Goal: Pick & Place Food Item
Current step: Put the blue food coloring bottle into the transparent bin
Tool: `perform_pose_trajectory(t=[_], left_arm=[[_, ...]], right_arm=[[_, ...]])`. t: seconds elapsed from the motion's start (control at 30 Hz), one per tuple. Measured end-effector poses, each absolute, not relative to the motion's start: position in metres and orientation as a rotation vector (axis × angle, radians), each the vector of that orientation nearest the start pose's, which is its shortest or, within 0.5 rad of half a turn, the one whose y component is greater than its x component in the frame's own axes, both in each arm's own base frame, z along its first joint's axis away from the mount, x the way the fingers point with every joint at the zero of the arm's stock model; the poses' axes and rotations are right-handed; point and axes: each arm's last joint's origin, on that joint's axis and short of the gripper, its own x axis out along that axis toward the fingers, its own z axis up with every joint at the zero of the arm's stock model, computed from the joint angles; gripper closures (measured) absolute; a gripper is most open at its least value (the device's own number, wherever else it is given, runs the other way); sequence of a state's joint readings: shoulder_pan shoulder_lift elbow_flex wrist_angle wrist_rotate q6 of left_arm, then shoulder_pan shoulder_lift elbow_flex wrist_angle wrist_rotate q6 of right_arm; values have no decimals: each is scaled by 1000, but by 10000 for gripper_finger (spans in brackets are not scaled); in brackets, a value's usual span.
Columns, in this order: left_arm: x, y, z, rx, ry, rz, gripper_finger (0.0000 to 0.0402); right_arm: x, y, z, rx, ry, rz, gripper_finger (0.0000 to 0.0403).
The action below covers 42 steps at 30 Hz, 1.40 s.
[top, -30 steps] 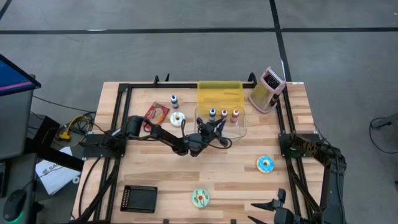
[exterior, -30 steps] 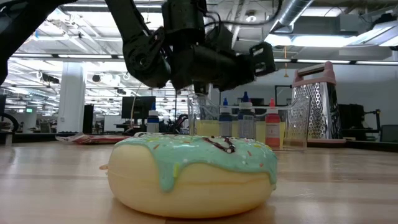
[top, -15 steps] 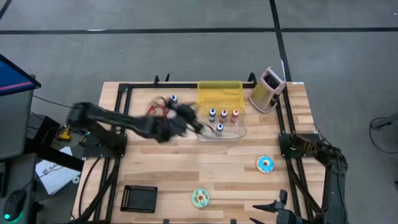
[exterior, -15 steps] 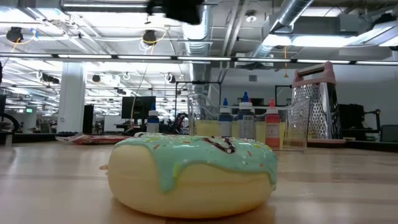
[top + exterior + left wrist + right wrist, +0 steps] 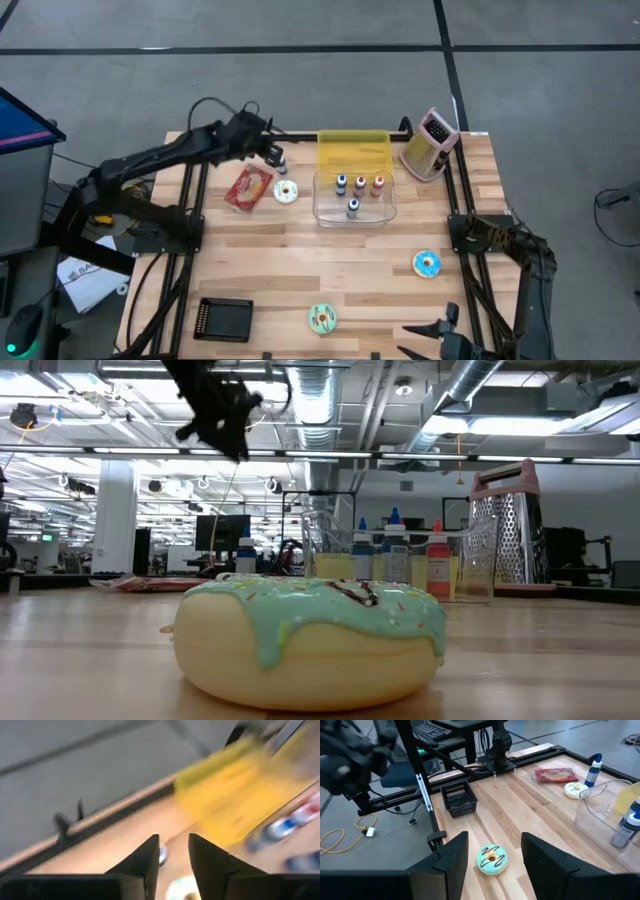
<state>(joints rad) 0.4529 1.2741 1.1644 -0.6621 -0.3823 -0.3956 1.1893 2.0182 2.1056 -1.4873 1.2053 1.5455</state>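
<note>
Three doughnuts lie flat on the wooden table: a teal-iced one (image 5: 322, 318) (image 5: 310, 635) (image 5: 492, 859) near the front edge, a blue one (image 5: 427, 263) at the right, and a white one (image 5: 286, 191) beside a red packet (image 5: 250, 186). My left gripper (image 5: 268, 145) (image 5: 174, 852) hangs open and holding nothing above the far left of the table, close to a lone blue-capped bottle (image 5: 281, 160). My right gripper (image 5: 412, 329) (image 5: 494, 845) waits open at the front edge, high over the table, well to the right of the teal doughnut.
A clear container (image 5: 356, 208) holding several small bottles stands mid-table, a yellow box (image 5: 353, 150) behind it. A pink grater (image 5: 430, 143) stands at the far right corner. A black basket (image 5: 223, 318) (image 5: 460, 797) sits at the front left. Black frame rails edge both sides.
My left gripper has pulled away from the clear container, risen, and swung toward the table's far left corner. A blue-capped bottle now stands in the container's near part, where the gripper was.
</note>
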Motion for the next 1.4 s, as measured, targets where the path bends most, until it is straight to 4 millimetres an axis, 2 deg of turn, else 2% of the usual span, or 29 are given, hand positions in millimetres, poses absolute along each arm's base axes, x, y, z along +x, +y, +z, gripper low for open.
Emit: perform_pose_trajectory(t=[0.2, 0.43, 0.5, 0.63, 0.73, 1.17, 1.4], left_arm=[[239, 162, 305, -360, 866, 948, 237], [268, 179, 303, -285, 1122, 701, 177], [274, 183, 304, -290, 1181, 682, 169], [283, 195, 304, -315, 1257, 683, 165], [290, 200, 296, -319, 1305, 658, 167], [305, 205, 263, -220, 1442, 479, 167], [307, 202, 262, -176, 1444, 422, 163]], right_arm=[[173, 347, 346, 213, 331, -352, 228], [177, 344, 345, 210, 335, -365, 228], [178, 343, 345, 215, 337, -370, 228], [177, 340, 344, 229, 354, -386, 228], [176, 340, 344, 240, 356, -390, 228], [177, 341, 344, 251, 354, -389, 228], [177, 341, 344, 254, 354, -388, 228]])
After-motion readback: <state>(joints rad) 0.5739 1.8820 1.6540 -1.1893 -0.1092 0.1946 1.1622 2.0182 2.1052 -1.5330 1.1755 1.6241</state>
